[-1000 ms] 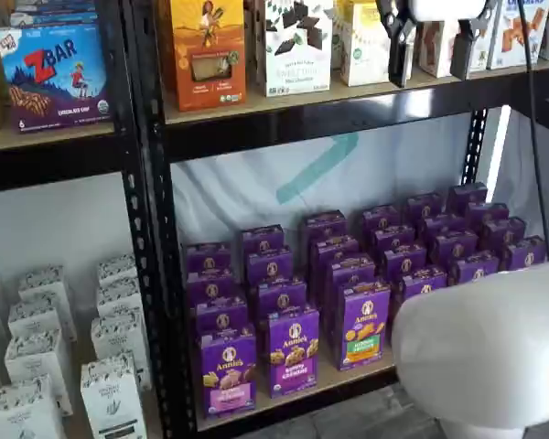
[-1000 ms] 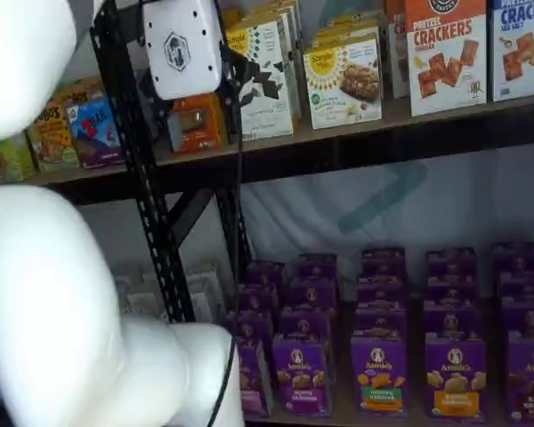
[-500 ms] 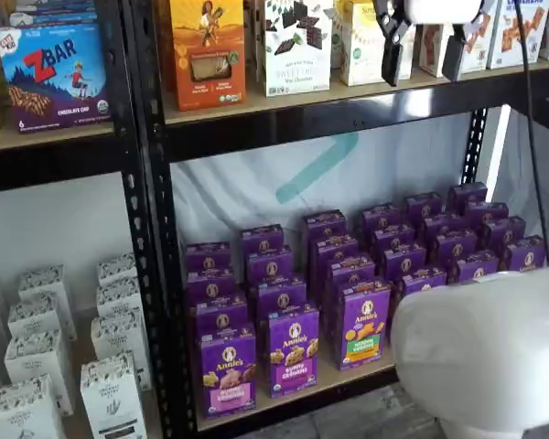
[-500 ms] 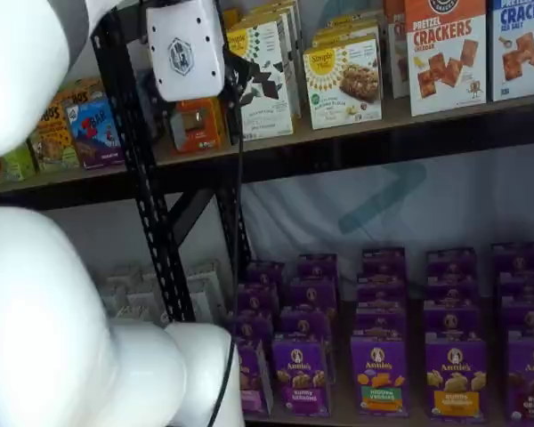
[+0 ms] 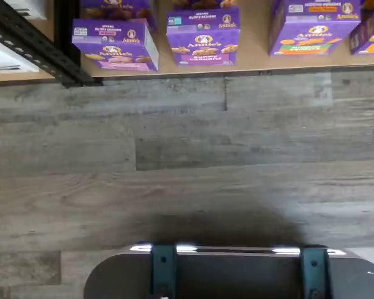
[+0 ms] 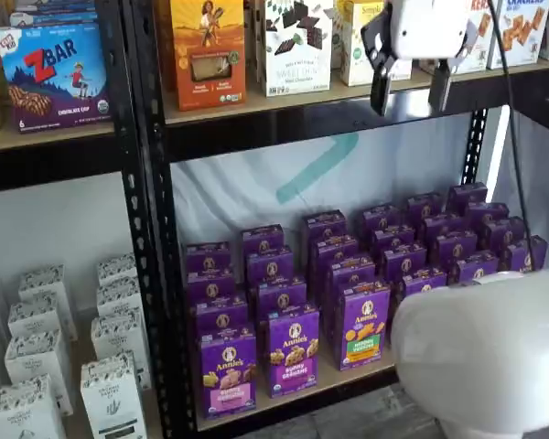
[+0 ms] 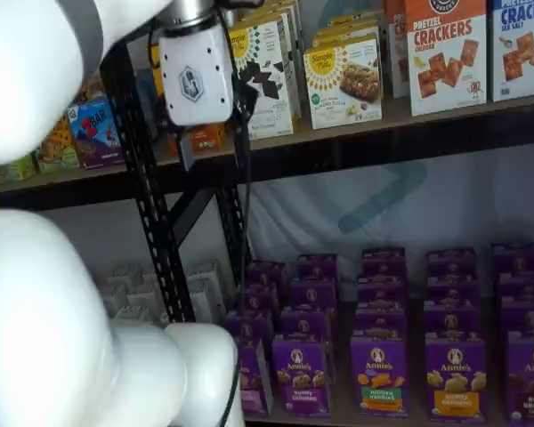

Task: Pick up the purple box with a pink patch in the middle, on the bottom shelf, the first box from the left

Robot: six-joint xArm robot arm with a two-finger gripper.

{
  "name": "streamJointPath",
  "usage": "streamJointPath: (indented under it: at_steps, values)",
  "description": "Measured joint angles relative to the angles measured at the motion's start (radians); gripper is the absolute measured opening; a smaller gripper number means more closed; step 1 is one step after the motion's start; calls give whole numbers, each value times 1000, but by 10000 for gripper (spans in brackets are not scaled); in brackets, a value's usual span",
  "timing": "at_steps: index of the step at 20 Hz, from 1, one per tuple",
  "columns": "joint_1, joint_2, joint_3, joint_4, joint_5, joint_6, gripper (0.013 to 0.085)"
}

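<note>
The purple box (image 6: 227, 370) with a pink band low on its front stands upright at the front left corner of the bottom shelf (image 6: 348, 377). In a shelf view this purple box (image 7: 253, 378) is partly hidden behind my white arm. The wrist view shows the purple box (image 5: 115, 45) from above, at the edge of the tan shelf (image 5: 255, 37). My gripper (image 6: 408, 96) hangs high up in front of the upper shelf, far above and to the right of the box. Its two black fingers stand apart, open, with nothing between them. Its white body (image 7: 196, 76) shows its broad face.
Rows of other purple cartons fill the bottom shelf, among them one with a green band (image 6: 363, 327). White cartons (image 6: 37, 366) stand in the bay to the left, past a black upright (image 6: 151, 229). My white arm (image 6: 485, 357) bulks at the lower right. Grey plank floor (image 5: 187, 156) lies below.
The gripper has come down a little and shifted slightly left in front of the upper shelf. Its fingers stay apart. The boxes have not moved.
</note>
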Motion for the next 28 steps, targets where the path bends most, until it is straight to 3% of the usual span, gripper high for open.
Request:
streamJointPath:
  at_steps: [5, 9, 18, 22, 28]
  values:
    - [11, -2, 100, -7, -74, 5, 850]
    - [-5, -1, 165, 14, -119, -11, 850]
    - [11, 7, 366, 12, -331, -13, 850]
    - [44, 14, 426, -23, -416, 19, 850]
    - [77, 52, 495, -8, -520, 43, 850]
